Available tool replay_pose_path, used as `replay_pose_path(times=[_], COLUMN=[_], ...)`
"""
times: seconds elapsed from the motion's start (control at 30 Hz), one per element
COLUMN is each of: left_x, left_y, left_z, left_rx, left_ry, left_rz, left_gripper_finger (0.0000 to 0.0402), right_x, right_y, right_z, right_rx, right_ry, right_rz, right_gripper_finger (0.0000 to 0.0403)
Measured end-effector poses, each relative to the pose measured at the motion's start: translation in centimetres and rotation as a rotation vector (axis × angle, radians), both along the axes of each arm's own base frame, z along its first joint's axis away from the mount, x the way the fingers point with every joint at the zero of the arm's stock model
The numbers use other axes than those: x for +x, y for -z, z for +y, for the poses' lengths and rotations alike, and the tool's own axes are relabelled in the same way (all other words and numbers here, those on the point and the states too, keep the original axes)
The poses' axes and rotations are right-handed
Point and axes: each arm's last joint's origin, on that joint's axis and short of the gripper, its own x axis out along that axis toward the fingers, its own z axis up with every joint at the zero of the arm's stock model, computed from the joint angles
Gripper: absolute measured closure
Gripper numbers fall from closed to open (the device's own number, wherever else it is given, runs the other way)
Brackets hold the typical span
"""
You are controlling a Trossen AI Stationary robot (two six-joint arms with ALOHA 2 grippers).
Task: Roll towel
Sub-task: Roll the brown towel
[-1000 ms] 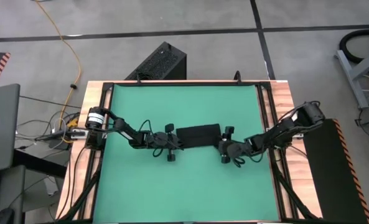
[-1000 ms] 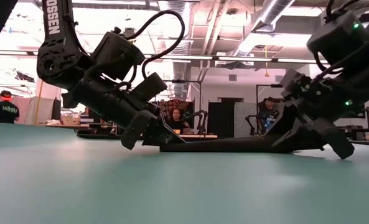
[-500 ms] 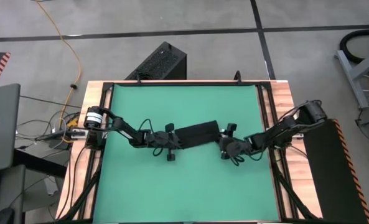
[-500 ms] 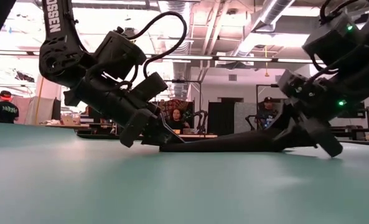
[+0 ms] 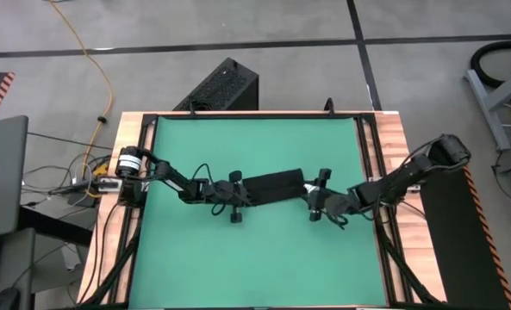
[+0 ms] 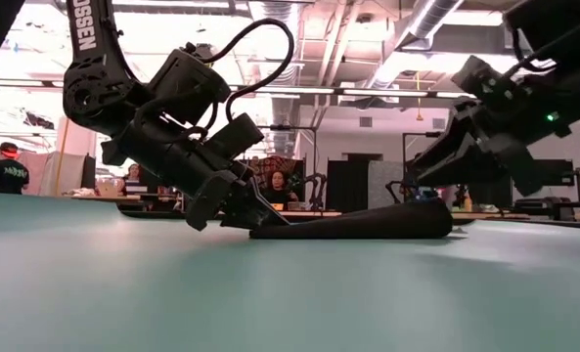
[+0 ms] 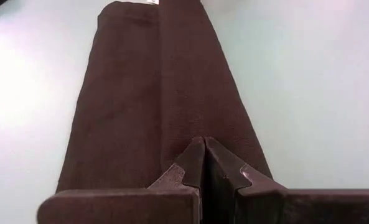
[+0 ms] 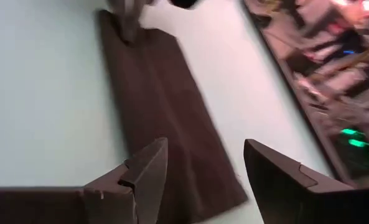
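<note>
The towel (image 5: 275, 185) is a narrow black folded strip lying across the middle of the green table; its white tag (image 7: 152, 2) shows at the end far from my left gripper. My left gripper (image 5: 242, 196) is shut on the towel's left end, as the left wrist view (image 7: 204, 152) also shows. My right gripper (image 5: 318, 196) is open and empty. In the low view it (image 6: 436, 166) hangs just above the towel's right end (image 6: 431, 220), which rests on the table. In the right wrist view its fingers (image 8: 203, 165) stand apart over the towel (image 8: 165, 112). My left gripper pinches the towel's left end (image 7: 200, 134) between its two shut fingers. The fingers slant down from the table's left side and lie along the strip. The end sits low at the table (image 6: 262, 231), and the rest of the towel lies flat beyond it.
A hard black ribbed box (image 5: 221, 86) stands on the floor beyond the table's far edge. Wooden rails (image 5: 393, 138) frame the green mat. Bare mat lies on the near and far sides of the towel. People (image 6: 6, 168) show in the room behind.
My right gripper has let go of the towel's right end and risen. The right end, held slightly raised before, now lies on the table. The left end has stayed in my left gripper.
</note>
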Motion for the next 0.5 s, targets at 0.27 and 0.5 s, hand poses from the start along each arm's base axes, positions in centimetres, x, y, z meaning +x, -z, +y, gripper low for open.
replay_pose_path(times=[0.27,0.5], left_x=[0.0,0.0], left_y=[0.0,0.0], left_z=[0.0,0.1], left_rx=[0.001,-0.004], left_ry=[-0.001,-0.007], left_rz=[0.000,-0.005], left_gripper_finger=[0.0401,0.0401], right_x=[0.7,1.1], right_y=[0.9,2.5], right_z=[-1.1,-2.2], right_rx=[0.075,0.052], right_ry=[-0.098,-0.051], right_rz=[0.078,0.166], right_gripper_finger=[0.0218,0.0306])
